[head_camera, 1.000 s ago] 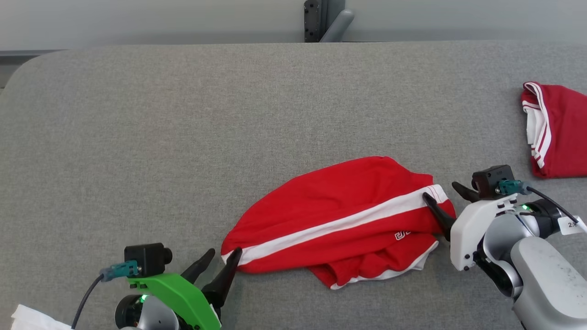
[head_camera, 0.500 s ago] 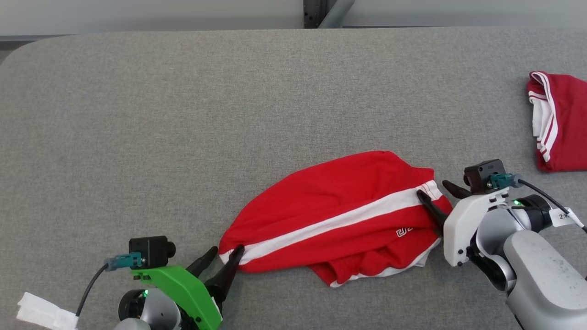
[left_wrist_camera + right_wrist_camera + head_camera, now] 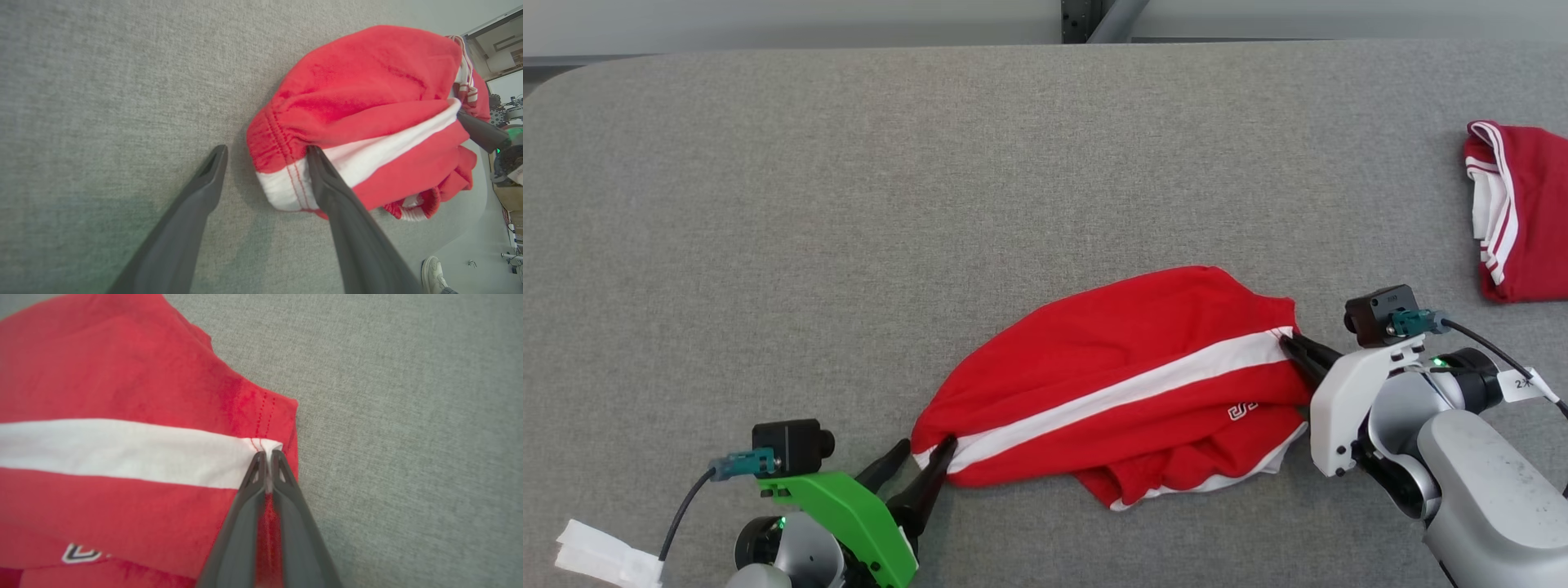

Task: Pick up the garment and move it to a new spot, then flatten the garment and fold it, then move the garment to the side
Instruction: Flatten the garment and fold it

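found the right pincer (image 3: 1288,343) shut on the garment (image 3: 1127,359), gripping the stitched hem at the right end of its white stripe (image 3: 1127,394). confirmed it from the right wrist: right pincer (image 3: 267,455) with both dark fingers (image 3: 241,522) pressed together, a thin fold of white and red cloth nipped between the tips. found the left pincer (image 3: 925,445) wide open at the garment's left end, gripping nothing. saw from the left wrist the left pincer (image 3: 266,150) straddling that end: one finger (image 3: 343,212) laid over the hem of the white stripe, the other over bare worktop (image 3: 102,81) just beside the cloth. could not tell whether that first finger pressed the fabric or only hung above it.

noted the garment (image 3: 359,90), red and loosely bunched, lying at the near middle of the grey worktop (image 3: 849,204), stretched left to right between the two pincers, with the stripe running its length and a small white logo (image 3: 1240,411) near the right end, on the near side of the stripe. saw a rumpled lower layer with a white edge poking out at the near side.

spotted a second red garment (image 3: 1523,212), folded, white stripes along its left edge, well apart at the far right of the worktop. noticed a white scrap (image 3: 600,555) at the near left corner, beside the green wrist bracket (image 3: 849,510), and a pale shoe (image 3: 435,271) on the floor past the worktop's edge.
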Robot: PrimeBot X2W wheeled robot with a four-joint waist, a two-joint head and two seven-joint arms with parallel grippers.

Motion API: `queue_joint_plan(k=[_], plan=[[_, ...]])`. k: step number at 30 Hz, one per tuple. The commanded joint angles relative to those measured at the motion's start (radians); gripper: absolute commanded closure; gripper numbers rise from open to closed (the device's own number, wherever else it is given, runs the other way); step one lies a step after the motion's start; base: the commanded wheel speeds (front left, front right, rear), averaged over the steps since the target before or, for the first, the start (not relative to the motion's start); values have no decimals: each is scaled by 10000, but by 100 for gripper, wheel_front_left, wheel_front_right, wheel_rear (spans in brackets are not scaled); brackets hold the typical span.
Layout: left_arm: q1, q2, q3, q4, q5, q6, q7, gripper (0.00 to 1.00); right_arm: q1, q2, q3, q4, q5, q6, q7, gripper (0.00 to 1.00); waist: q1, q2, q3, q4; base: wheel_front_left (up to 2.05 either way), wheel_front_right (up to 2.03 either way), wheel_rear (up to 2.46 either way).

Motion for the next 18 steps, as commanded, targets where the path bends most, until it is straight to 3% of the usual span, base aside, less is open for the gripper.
queue_joint_plan(k=[1,2,18], plan=[[-120,25,-2,42,-60,-34,-17,0,-103,-46,34,39,98,-13,2,95,-1,47,-4,-8,0,0,0],[-120,37,-10,56,-71,-36,2,0,-107,-47,51,46,112,-13,3,100,-1,47,-6,-17,0,0,0],[558,346,23,-641,-347,109,274,0,0,-155,184,-81,277,-13,-212,100,-1,47,-181,-221,0,0,0]])
